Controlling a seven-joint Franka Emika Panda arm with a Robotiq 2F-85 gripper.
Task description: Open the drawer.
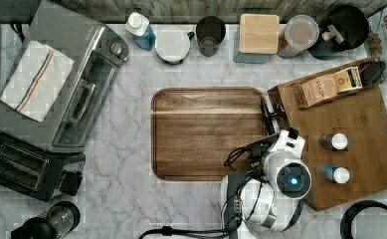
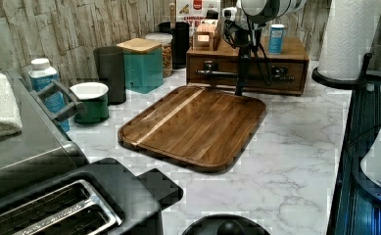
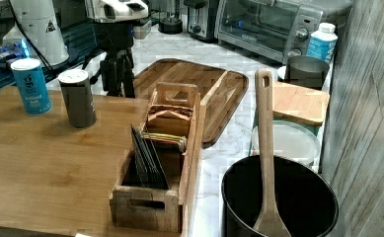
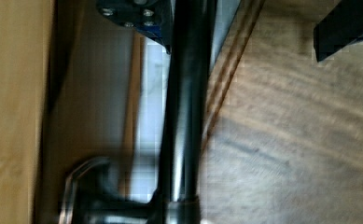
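Observation:
The drawer (image 2: pixel 249 62) forms the front of the bamboo box in the left view, and its front looks flush with the box. A black bar handle (image 2: pixel 217 73) runs across it. My gripper (image 2: pixel 240 87) hangs straight down in front of the drawer, at the middle of the handle. In the wrist view the handle (image 4: pixel 184 116) passes between my fingers: one fingertip (image 4: pixel 137 14) sits right against the bar and the other stands well away, so the gripper (image 4: pixel 235 23) is open. From above, the gripper (image 1: pixel 273 139) is at the box's left edge. It also appears as the gripper (image 3: pixel 116 85) beyond the box top.
A dark wooden tray (image 1: pixel 208 133) lies directly in front of the drawer. The box top (image 1: pixel 360 124) carries two shakers (image 1: pixel 334 141) and a wooden caddy (image 1: pixel 330 85). A toaster oven (image 1: pixel 76 84) and a toaster (image 1: pixel 22 167) stand at the top view's left, with jars along the back wall.

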